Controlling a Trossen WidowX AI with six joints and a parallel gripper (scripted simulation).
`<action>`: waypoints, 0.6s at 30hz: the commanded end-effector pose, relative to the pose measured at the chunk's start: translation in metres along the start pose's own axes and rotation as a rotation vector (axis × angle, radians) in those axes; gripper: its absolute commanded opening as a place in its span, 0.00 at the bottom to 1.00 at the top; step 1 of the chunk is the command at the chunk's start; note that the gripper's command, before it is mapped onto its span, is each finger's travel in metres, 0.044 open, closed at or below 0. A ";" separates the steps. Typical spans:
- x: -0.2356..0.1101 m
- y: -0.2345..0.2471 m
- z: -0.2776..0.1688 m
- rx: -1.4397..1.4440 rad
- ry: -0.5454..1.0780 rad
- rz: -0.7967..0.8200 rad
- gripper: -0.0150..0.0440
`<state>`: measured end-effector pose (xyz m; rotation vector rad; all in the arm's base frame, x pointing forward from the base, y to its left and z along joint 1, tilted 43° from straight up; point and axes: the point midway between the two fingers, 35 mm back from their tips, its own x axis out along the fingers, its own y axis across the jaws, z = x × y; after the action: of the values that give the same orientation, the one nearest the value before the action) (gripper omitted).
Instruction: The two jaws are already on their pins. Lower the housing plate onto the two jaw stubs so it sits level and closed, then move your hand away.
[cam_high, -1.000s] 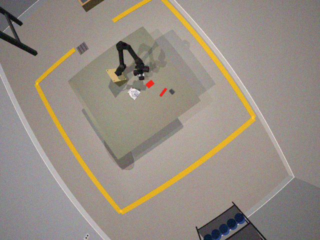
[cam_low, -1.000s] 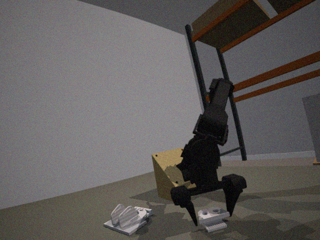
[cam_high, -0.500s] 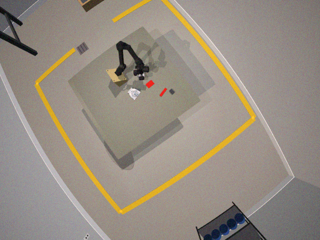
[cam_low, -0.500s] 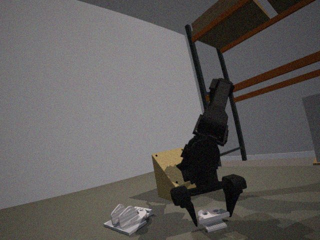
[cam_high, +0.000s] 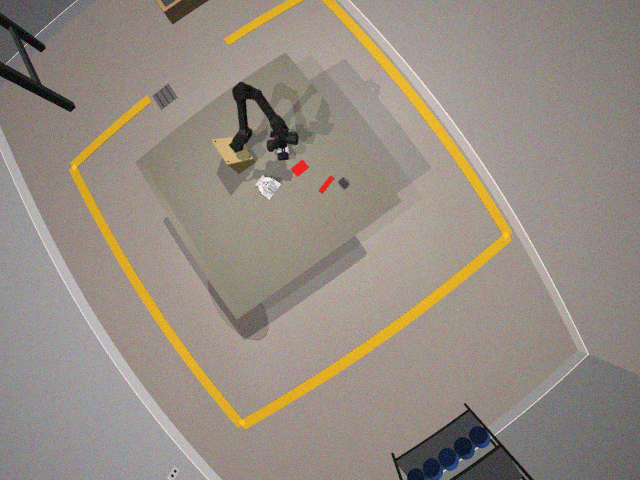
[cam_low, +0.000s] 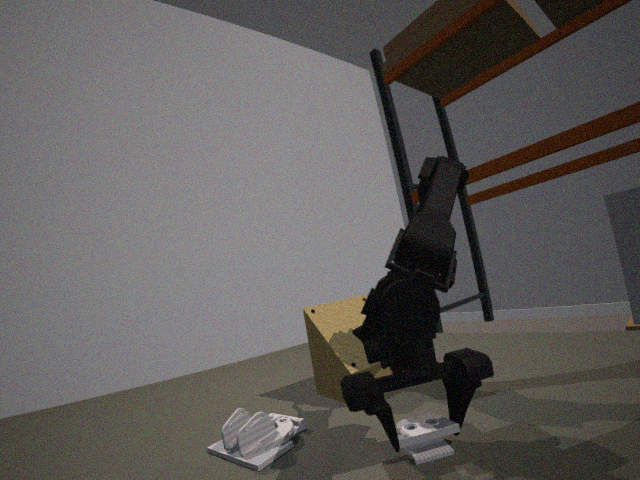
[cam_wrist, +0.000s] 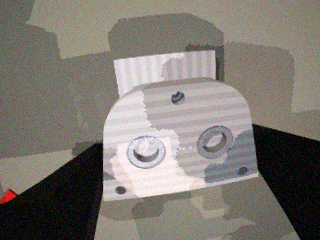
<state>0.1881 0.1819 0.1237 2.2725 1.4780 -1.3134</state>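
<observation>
The white housing plate has two ringed holes and a ribbed ledge along one side. It stands low at the table. My gripper has a finger against each short side of the plate and looks shut on it, with the fingers wide apart. The pale base with the two upright jaws stands apart from the plate, left of it in the exterior view. The jaw stubs cannot be made out clearly, and the base is outside the wrist view.
A tan wedge block stands behind the jaw base. A red block, a red bar and a small dark block lie beyond the plate. A red corner shows at the wrist view's left edge.
</observation>
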 end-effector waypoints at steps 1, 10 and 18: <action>0.000 0.000 0.000 0.000 0.000 0.000 0.85; -0.002 0.000 0.000 0.000 -0.001 0.001 0.85; -0.026 0.004 -0.001 0.000 -0.007 0.005 0.85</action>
<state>0.1880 0.1698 0.1303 2.2620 1.4661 -1.3454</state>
